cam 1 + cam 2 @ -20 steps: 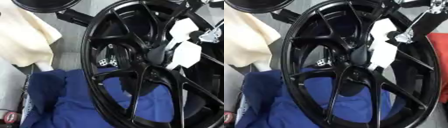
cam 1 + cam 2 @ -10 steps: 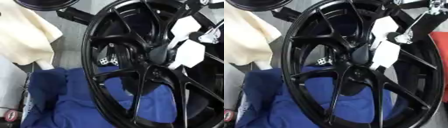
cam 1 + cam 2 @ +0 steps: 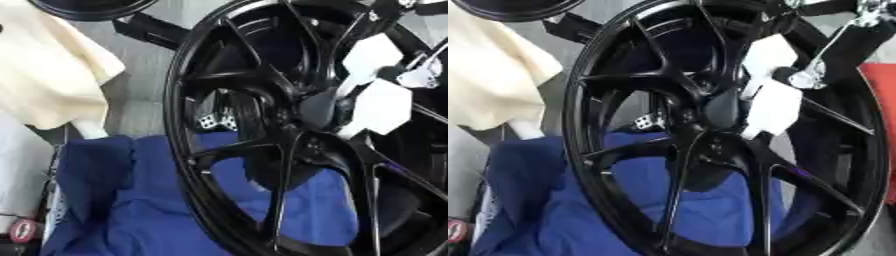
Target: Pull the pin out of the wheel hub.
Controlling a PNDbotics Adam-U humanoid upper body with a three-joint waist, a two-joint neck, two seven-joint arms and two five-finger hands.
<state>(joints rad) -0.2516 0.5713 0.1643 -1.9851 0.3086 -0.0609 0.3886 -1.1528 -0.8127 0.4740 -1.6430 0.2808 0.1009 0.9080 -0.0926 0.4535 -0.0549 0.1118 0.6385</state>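
Filling most of both views, the black wheel (image 3: 289, 145) stands tilted on edge, its spokes running in to the wheel hub (image 3: 317, 109) at centre; cast metal like this will be heavy, rigid and smooth, so it should stay put while something small is drawn out of it. Below and left of the hub a blue cloth (image 3: 131, 210) lies bunched behind the rim, soft and likely to slide if leaned on. Up and left of the hub hangs a cream cloth (image 3: 48, 70), clear of the work. Just right of the hub the robot's right hand (image 3: 767, 95) comes in from the upper right, its white-shelled fingers (image 3: 773, 107) lying against the hub's centre cap; whether they are apart, together or clamped on anything I cannot tell. The left hand is in no view. The pin itself cannot be made out: it is presumably at the hub beneath those fingers, and would be a small, stiff, slick metal part best pinched by its exposed head and drawn straight along its axis. Left of the hub, seen between the spokes, sit small silver blocks (image 3: 215, 121) with dark dots. No legible writing shows anywhere.
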